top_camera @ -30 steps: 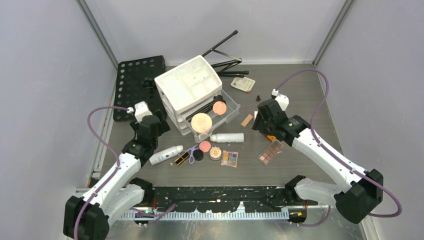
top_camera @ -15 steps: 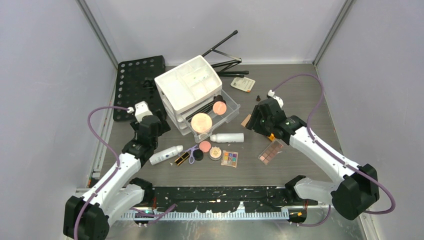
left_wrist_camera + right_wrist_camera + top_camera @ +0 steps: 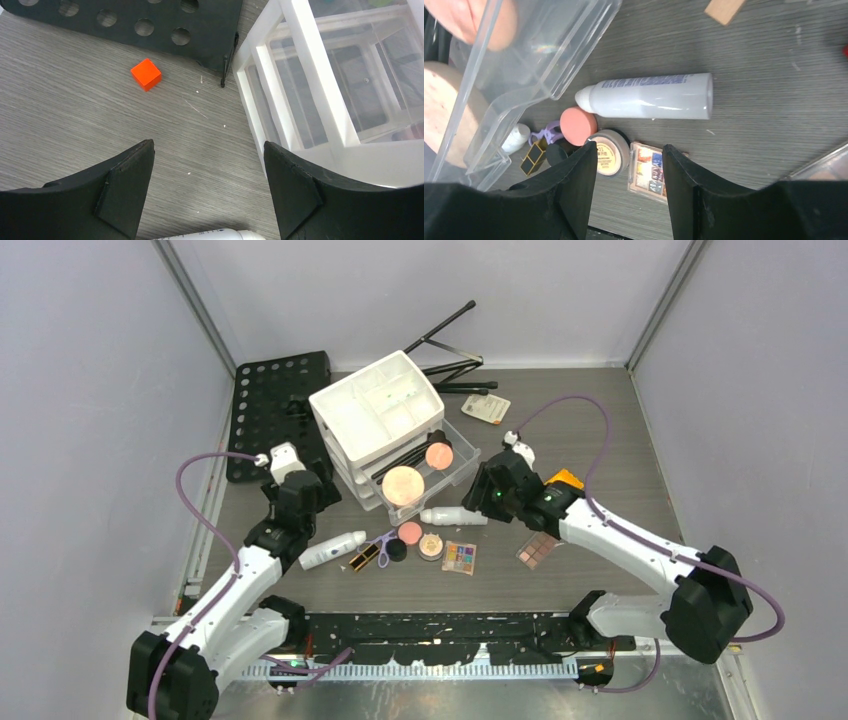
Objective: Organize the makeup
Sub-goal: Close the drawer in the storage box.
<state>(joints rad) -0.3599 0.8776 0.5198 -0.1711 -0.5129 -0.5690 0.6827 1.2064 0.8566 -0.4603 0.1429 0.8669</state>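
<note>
The right fingers (image 3: 574,200) stand part-spread and pinch nothing; the left fingers (image 3: 125,195) are spread wide, also empty. Between the right tips lie a small round pot (image 3: 610,159) and the edge of an eyeshadow palette (image 3: 647,171), both flat on the bench (image 3: 774,75). A pink compact (image 3: 578,125) sits just left of the pot. Just beyond these lies the white bottle (image 3: 649,96) on its side, cap to the left. It looks light, stiff, smooth and round, so it would likely roll or slip if nipped near an end. The middle of the barrel seems the best hold. The gap between the fingers runs along its length, so the wrist would probably need turning first. Farther left is the clear drawer (image 3: 549,60), which holds peach compacts (image 3: 444,115). A wooden block (image 3: 724,9) lies far ahead to the right. At the left tips a second white bottle (image 3: 215,235) shows, with the drawer unit (image 3: 310,75) beyond.
</note>
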